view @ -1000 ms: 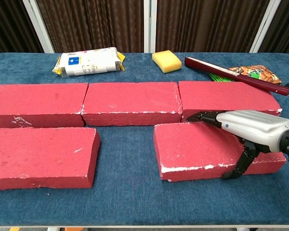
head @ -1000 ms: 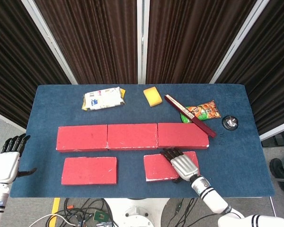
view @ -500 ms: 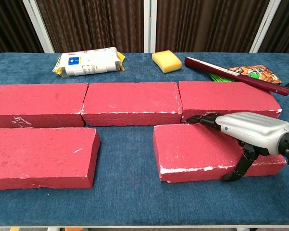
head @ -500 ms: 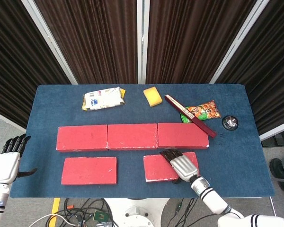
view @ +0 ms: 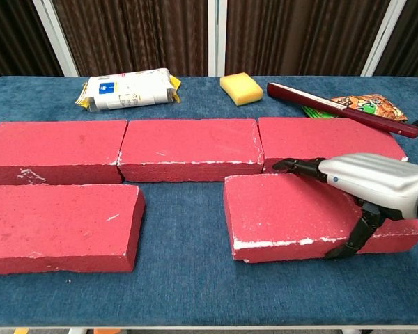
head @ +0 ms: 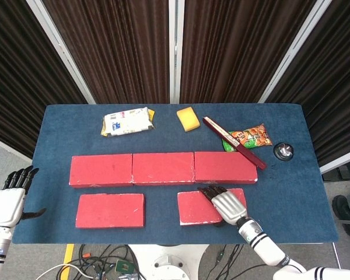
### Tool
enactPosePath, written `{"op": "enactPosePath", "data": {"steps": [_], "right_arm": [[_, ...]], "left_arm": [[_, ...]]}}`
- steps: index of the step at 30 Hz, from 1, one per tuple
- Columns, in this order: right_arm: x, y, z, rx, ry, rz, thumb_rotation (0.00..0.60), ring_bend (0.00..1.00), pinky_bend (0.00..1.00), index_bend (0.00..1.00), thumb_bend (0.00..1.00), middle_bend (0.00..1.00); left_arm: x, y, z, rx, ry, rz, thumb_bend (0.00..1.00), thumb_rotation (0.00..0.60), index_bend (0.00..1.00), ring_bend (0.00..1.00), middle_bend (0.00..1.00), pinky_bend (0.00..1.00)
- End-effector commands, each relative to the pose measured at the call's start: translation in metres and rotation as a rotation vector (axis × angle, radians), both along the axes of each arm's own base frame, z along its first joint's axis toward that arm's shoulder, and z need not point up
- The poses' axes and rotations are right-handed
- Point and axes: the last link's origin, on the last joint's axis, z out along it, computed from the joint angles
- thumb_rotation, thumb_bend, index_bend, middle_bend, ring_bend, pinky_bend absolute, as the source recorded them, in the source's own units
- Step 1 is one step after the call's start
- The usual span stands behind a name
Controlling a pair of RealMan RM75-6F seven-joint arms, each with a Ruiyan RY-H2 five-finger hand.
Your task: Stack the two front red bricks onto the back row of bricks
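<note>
The right hand (view: 376, 188) lies over the front right brick (view: 292, 216), fingers (view: 299, 167) hooked over its far edge and thumb on the near face, gripping it. It looks stiff and heavy, with crumbly chipped edges; clamping across the width suits. The front left brick (view: 59, 224) lies untouched, the back row (view: 188, 147) just behind. The left hand (head: 10, 195) hangs open off the desk (head: 315, 192). Lettering on the white packet (view: 125, 89) is unreadable.

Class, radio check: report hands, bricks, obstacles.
Right hand grips front right brick, thumb at its near edge. Left hand open, off table. Front left brick untouched.
</note>
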Motion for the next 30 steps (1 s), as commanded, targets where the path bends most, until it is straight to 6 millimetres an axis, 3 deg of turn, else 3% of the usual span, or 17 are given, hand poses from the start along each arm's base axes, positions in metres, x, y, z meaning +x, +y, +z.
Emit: {"op": "enactPosePath", "data": {"steps": [1,8,12,16,24,30], "right_arm": [[0.002,0.005,0.01,-0.018,-0.011,0.019,0.6,0.1,0.28,0.0,0.05,0.2],[0.021,-0.006,0.037,-0.076,-0.057,0.072,0.6,0.1,0.28,0.0,0.05,0.2],[0.034,-0.032,0.046,-0.109,-0.065,0.087,0.6,0.1,0.28,0.0,0.05,0.2],[0.048,-0.071,0.049,-0.13,-0.068,0.076,0.6,0.1,0.28,0.0,0.05,0.2],[0.071,-0.124,0.039,-0.103,-0.049,0.051,0.6,0.1,0.27,0.0,0.05,0.2],[0.082,-0.142,0.019,-0.069,-0.039,0.034,0.6,0.1,0.26,0.0,0.05,0.19]], "left_arm": [[0.0,0.0,0.0,-0.001,-0.001,0.001,0.0,0.6,0.07,0.0,0.0,0.0],[0.002,0.001,0.001,0.002,-0.007,-0.007,0.0,0.6,0.07,0.0,0.0,0.0],[0.002,0.001,0.003,0.006,-0.009,-0.007,0.0,0.6,0.07,0.0,0.0,0.0],[-0.001,-0.001,0.005,0.002,-0.015,0.01,0.0,0.6,0.07,0.0,0.0,0.0],[-0.005,0.0,0.009,0.003,-0.016,0.024,0.0,0.6,0.07,0.0,0.0,0.0],[-0.008,0.001,0.008,-0.009,-0.019,0.034,0.0,0.6,0.07,0.0,0.0,0.0]]}}
